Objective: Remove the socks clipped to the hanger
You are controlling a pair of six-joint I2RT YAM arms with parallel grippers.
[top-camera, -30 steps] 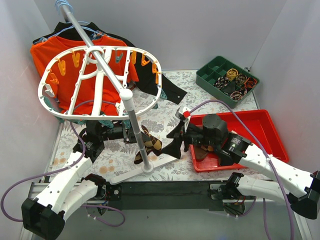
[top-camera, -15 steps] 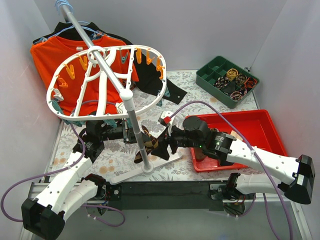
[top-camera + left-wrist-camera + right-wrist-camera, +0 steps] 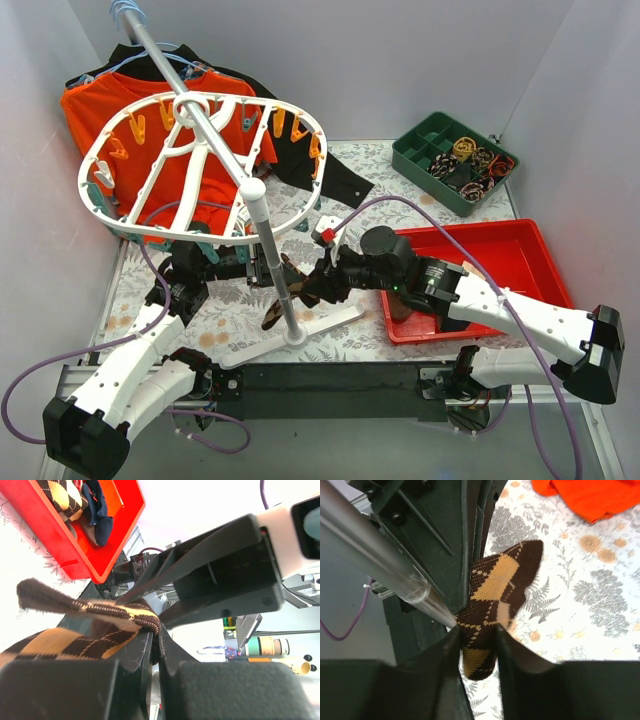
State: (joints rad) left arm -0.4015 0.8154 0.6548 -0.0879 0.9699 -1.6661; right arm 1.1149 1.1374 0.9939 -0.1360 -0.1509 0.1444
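The white oval hanger (image 3: 180,237) with orange and teal clips hangs on a grey-white pole (image 3: 215,145). Below it, beside the pole, a brown-and-tan argyle sock (image 3: 296,283) is held up. My left gripper (image 3: 278,272) is shut on its upper edge (image 3: 145,621), jaws pressed together (image 3: 156,630). My right gripper (image 3: 318,287) has its fingers against both sides of the sock's lower end (image 3: 479,645), closing on it (image 3: 477,637). In the right wrist view the left gripper's black fingers (image 3: 465,540) stand just behind the sock.
A red tray (image 3: 520,260) at the right holds an argyle sock (image 3: 62,495) and a navy sock (image 3: 97,515). A green divided box (image 3: 455,160) sits at the back right. An orange shirt (image 3: 110,110) and a black garment (image 3: 330,175) hang behind the hanger.
My right gripper has moved a little left at the sock by the pole and is closing on it. The hanger has swayed. The left gripper has kept its grip.
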